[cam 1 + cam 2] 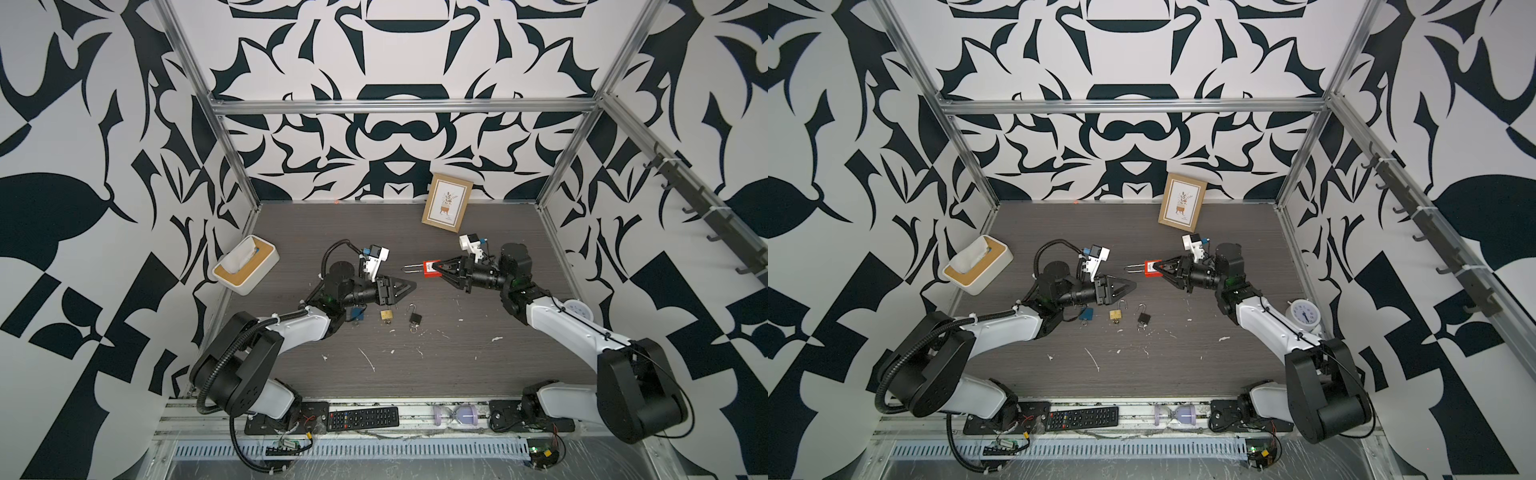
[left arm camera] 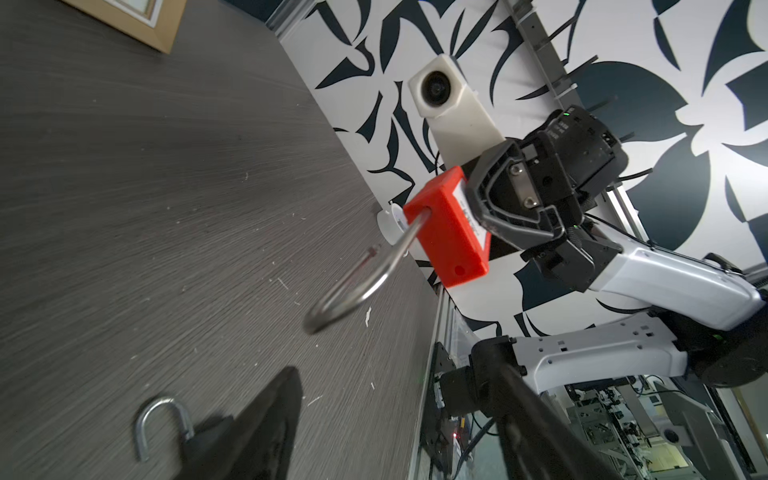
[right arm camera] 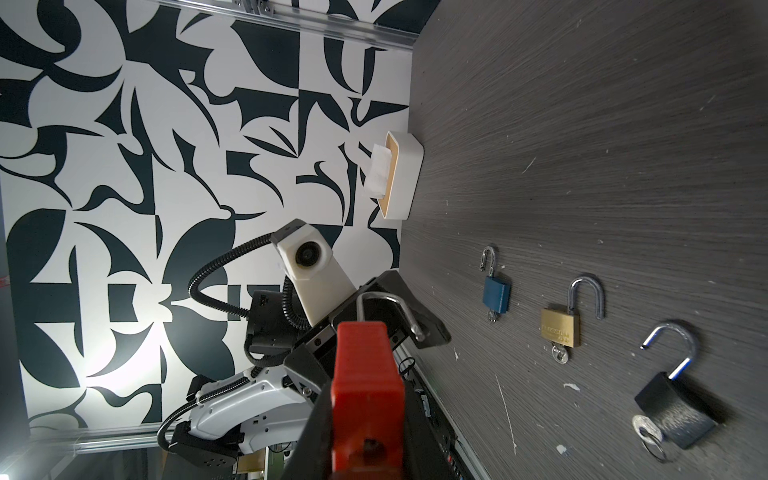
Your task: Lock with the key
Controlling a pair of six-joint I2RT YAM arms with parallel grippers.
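Top views: right gripper (image 1: 439, 269) clenched on the red padlock (image 1: 430, 269), boxy plastic, held off the grey woodgrain table (image 1: 457, 357), facing the left gripper (image 1: 412, 285).
Left wrist: steel shackle (image 2: 353, 286) hung open; left fingers (image 2: 266, 424) spread wide, empty.
Right wrist: blue padlock (image 3: 496, 294), brass padlock (image 3: 560, 328) and black padlock (image 3: 673, 411) lay flat, shackles open.
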